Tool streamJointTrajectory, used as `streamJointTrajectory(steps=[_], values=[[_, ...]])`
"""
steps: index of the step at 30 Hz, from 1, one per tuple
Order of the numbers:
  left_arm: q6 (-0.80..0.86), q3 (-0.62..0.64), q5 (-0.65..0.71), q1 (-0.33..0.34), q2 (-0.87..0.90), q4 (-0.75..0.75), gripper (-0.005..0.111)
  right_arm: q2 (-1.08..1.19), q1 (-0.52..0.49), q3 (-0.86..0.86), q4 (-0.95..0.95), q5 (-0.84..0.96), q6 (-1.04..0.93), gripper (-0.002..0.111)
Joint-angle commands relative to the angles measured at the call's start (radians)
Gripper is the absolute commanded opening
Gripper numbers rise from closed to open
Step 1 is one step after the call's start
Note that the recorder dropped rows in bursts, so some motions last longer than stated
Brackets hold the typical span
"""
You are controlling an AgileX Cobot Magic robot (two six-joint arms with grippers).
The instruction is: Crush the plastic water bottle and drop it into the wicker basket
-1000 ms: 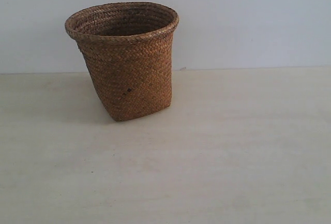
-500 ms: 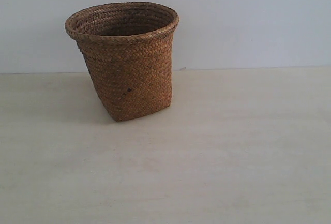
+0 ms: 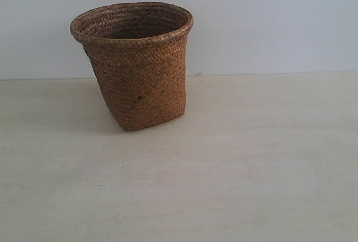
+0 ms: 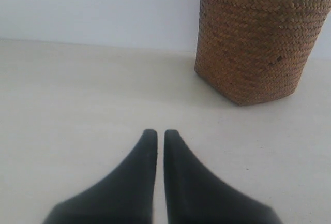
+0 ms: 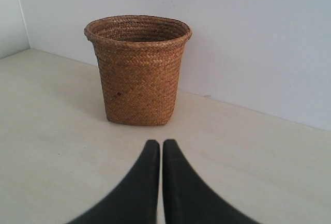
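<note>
Exterior view: wicker basket (image 3: 137, 80) upright (left gripper (image 4: 156, 133), right gripper (image 5: 156, 143) closed).

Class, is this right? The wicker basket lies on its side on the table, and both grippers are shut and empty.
No: the wicker basket stands upright on the table, as the exterior view shows. The left gripper and right gripper are shut and empty.

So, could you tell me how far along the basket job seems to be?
Done: nothing I can confirm. The wicker basket stands upright on the table, but no bottle shows in any view, and the basket's bottom is hidden. In hand: nothing; the left claw and right claw are both shut, empty, clear of the basket. Left: either everything, or nothing if the bottle already lies inside.
</note>
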Motion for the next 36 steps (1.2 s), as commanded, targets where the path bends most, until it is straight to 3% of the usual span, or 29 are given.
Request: streamJointTrajectory(steps=[1, 29, 36], values=[[-0.007, 0.004, 0.003, 0.004, -0.004, 0.003, 0.004, -0.007, 0.000, 0.003, 0.003, -0.008, -0.002, 0.000], [-0.007, 0.004, 0.005, 0.004, -0.004, 0.003, 0.004, -0.009, -0.002, 0.008, 0.029, -0.020, -0.002, 0.000], [-0.007, 0.004, 0.005, 0.004, -0.004, 0.003, 0.004, -0.116, -0.048, 0.225, 0.024, -0.301, -0.016, 0.000]])
